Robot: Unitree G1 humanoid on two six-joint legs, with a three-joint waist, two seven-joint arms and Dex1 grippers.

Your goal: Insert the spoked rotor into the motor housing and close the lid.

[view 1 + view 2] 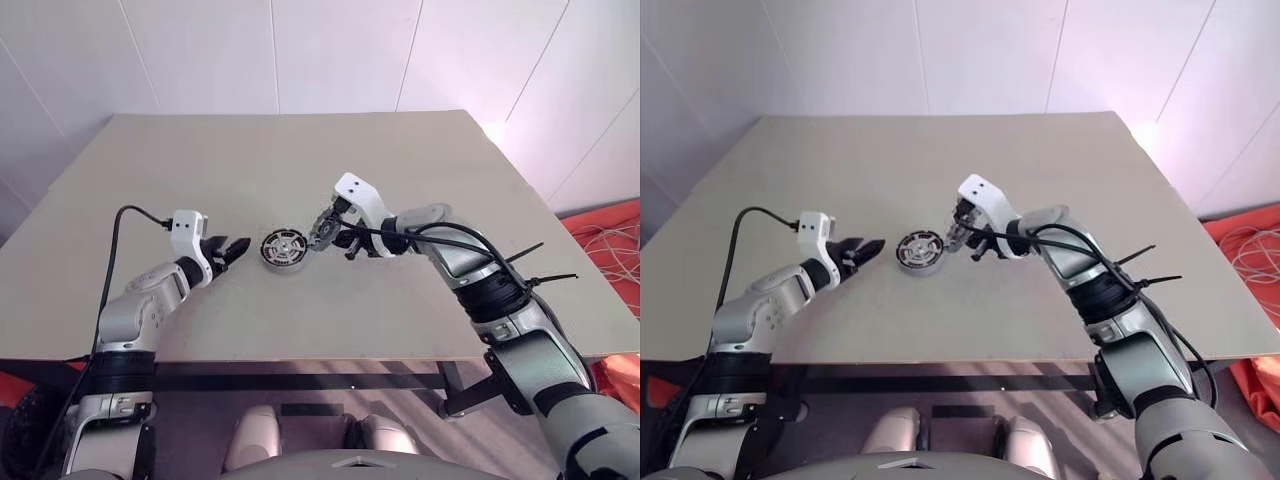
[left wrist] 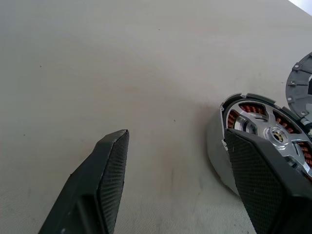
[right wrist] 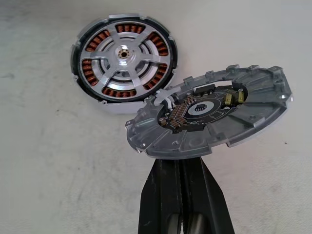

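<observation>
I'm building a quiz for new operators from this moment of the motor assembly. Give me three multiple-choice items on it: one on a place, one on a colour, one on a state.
1. Where does the spoked rotor sit?
A. in the motor housing
B. alone at the table's far edge
C. in the left gripper

2. What colour are the windings seen between the rotor's spokes?
A. blue
B. reddish copper
C. white

3. How does the lid stand?
A. flat on the housing
B. tilted, gripped at its rim by the right gripper
C. lying on the table by the left gripper

Answers:
1 A: the right wrist view shows the rotor seated inside the housing's ring.
2 B: copper coils show through the gaps.
3 B: the shut fingers pinch the lid's edge, and the lid is slanted beside the housing, not yet on it.
</observation>
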